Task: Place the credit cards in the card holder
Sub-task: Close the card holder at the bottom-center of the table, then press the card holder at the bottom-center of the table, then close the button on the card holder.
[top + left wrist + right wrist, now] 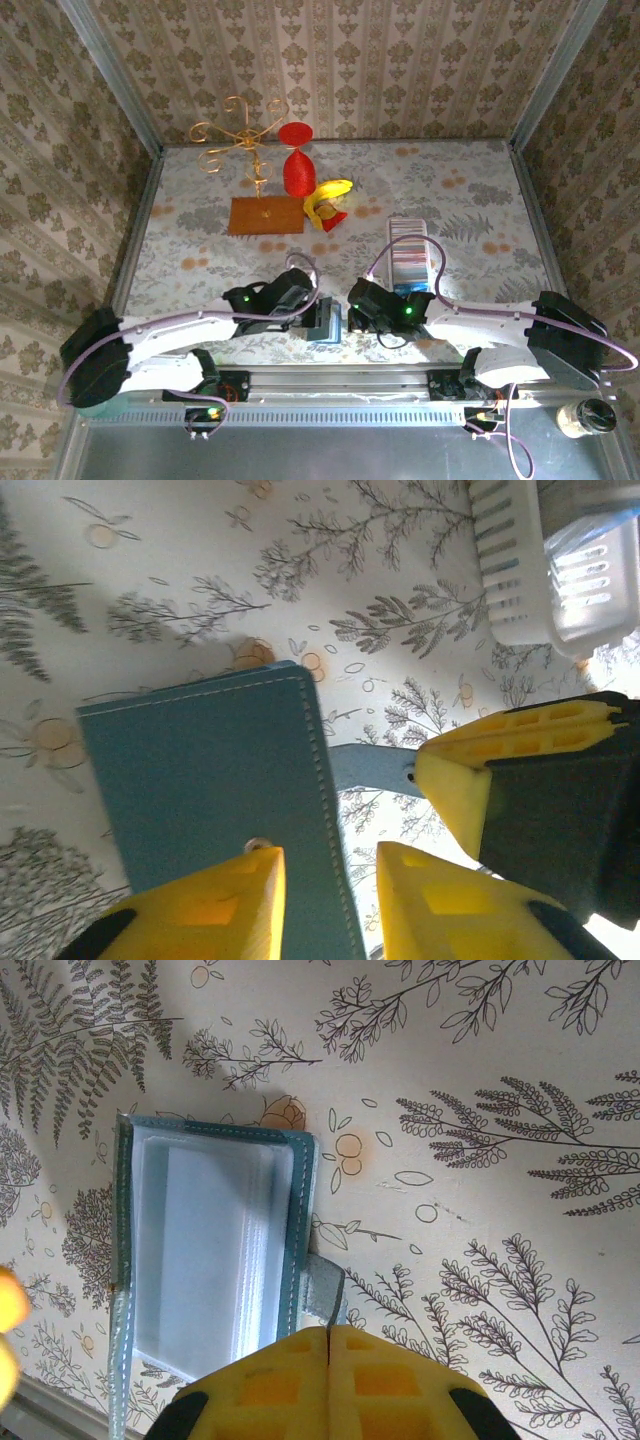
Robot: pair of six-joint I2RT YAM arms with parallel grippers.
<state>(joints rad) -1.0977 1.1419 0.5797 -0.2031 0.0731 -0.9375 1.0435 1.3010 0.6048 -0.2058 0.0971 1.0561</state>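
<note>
A long white basket with a stack of cards lies right of centre; its white slotted end (520, 575) shows in the left wrist view. The card holder, a small teal pouch (326, 325), lies between both grippers. In the right wrist view the pouch (205, 1260) is open and shows a pale layered stack inside; no bright-blue credit card is plain to see. My right gripper (328, 1332) is shut on the pouch's grey-blue tab (326, 1290). My left gripper (330, 880) is open, its fingers straddling the stitched edge of the pouch's cover (200, 790).
At the back of the flowered table (200, 250) stand a brown board (265, 214) with a gold wire stand, a red hourglass-shaped object (297, 160) and a yellow banana-like toy (330, 195). Patterned walls close in three sides. A small jar (585, 418) sits at the near right.
</note>
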